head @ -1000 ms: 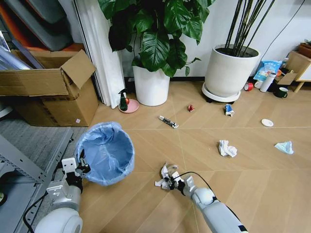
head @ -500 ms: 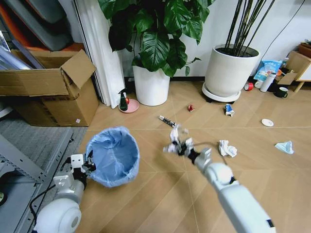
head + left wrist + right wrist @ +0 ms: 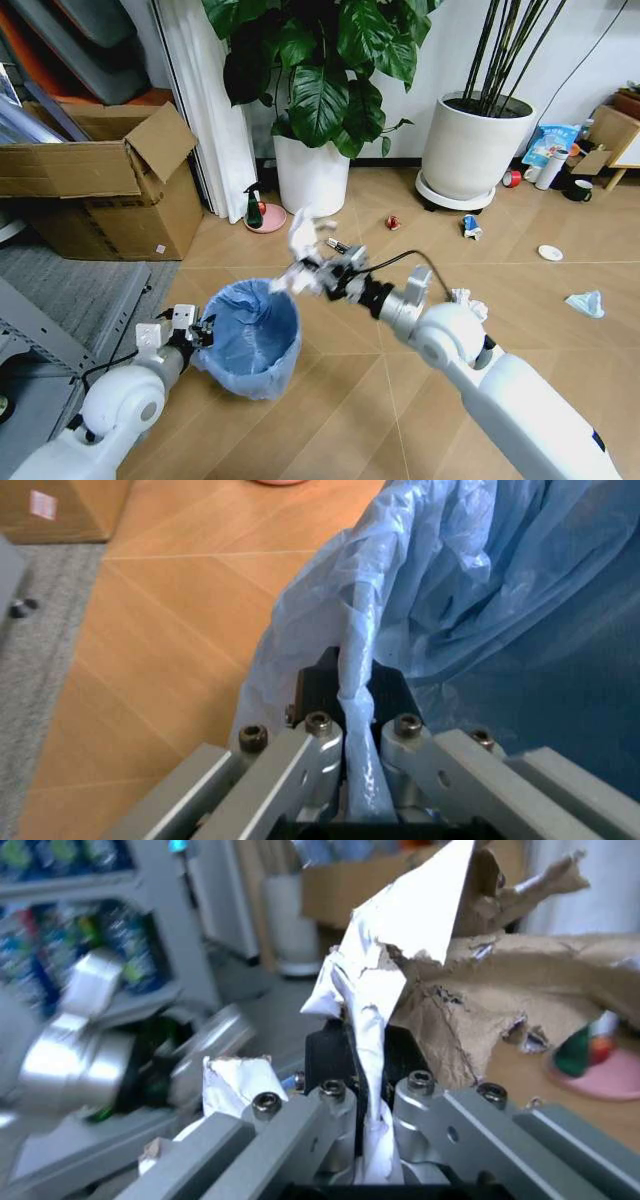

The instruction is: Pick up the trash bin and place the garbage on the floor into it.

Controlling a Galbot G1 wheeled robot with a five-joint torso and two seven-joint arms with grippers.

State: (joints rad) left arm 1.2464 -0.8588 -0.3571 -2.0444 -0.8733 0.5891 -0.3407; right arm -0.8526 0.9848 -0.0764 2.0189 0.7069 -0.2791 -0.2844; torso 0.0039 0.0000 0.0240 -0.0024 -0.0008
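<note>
The trash bin [image 3: 250, 335], lined with a crinkly light-blue bag, hangs tilted from my left gripper [image 3: 197, 331], which is shut on its near rim. The left wrist view shows the fingers [image 3: 322, 735] pinching the blue bag rim [image 3: 470, 607]. My right gripper [image 3: 322, 272] is shut on a piece of garbage, a torn white-and-brown paper scrap [image 3: 301, 235], just above the bin's far rim. That paper [image 3: 385, 975] stands up between the right gripper [image 3: 360, 1057] fingers. More garbage lies on the floor: a paper wad [image 3: 466, 297], a face mask [image 3: 585, 303], a white lid [image 3: 550, 253] and a wrapper [image 3: 471, 226].
An open cardboard box [image 3: 100, 180] stands at the left, with a metal rack [image 3: 40, 345] before it. Two white plant pots [image 3: 312, 175] [image 3: 473, 150] stand along the back wall. A spray bottle on a pink dish [image 3: 256, 212] sits near the curtain.
My right gripper has lifted the paper scrap off the floor and carried it up and left to the bin. The left gripper has moved the bin to the right, toward it.
</note>
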